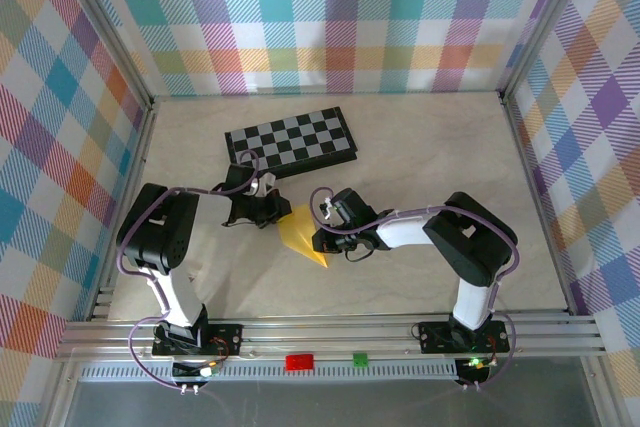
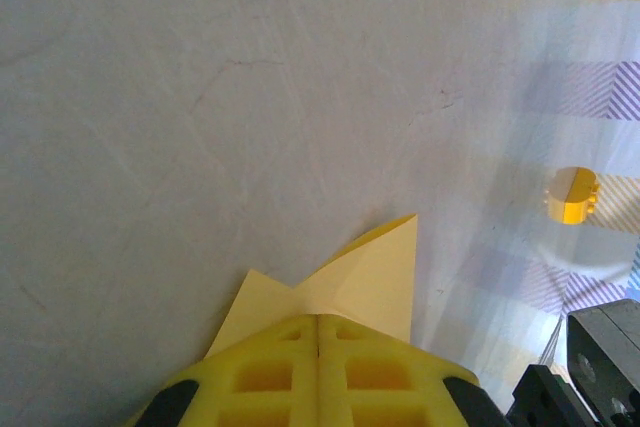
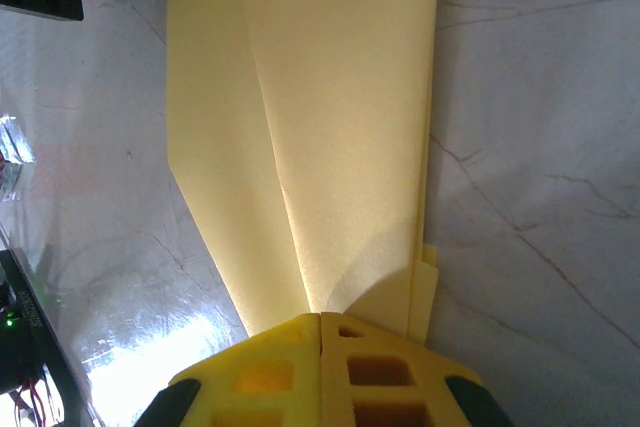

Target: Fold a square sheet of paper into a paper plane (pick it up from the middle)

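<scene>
Evidently — paper plane (image 1: 303, 232) pinned beneath both grippers (image 2: 319, 319) (image 3: 320, 317).

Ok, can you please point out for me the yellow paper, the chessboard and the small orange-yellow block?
yellow paper (image 1: 300, 235), top external view, middle of its folded surface.
chessboard (image 1: 292, 139), top external view, centre of the board.
orange-yellow block (image 2: 572, 197), left wrist view, middle of the block.

Top camera looks down; wrist cameras (close) share the paper (image 1: 303, 234).
</scene>
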Robot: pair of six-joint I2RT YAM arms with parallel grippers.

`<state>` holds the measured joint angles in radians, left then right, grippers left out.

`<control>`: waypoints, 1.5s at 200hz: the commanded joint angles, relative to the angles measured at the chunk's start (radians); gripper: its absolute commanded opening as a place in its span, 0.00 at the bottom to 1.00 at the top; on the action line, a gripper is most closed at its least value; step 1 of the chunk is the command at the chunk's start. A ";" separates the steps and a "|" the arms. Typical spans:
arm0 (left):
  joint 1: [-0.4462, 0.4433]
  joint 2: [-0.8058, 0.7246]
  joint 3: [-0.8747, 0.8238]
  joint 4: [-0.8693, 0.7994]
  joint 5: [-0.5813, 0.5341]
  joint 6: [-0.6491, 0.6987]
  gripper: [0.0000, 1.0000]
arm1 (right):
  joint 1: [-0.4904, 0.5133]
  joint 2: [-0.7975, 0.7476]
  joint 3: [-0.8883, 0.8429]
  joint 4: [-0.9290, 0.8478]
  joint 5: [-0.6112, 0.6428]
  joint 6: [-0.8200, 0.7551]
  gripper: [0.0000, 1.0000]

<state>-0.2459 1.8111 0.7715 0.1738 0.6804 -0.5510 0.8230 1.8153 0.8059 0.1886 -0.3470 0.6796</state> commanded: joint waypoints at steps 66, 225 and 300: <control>0.074 -0.106 -0.012 -0.047 -0.179 0.029 0.04 | 0.005 0.072 -0.050 -0.198 0.020 -0.019 0.00; -0.133 -0.170 -0.050 -0.040 -0.160 0.002 0.07 | 0.005 -0.279 -0.164 -0.012 -0.031 0.115 0.37; -0.134 -0.156 -0.065 -0.034 -0.159 -0.001 0.07 | 0.005 -0.335 -0.217 -0.086 0.019 0.210 0.41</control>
<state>-0.3801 1.6505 0.7036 0.1555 0.5289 -0.5671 0.8242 1.4681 0.5846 0.1322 -0.3252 0.8497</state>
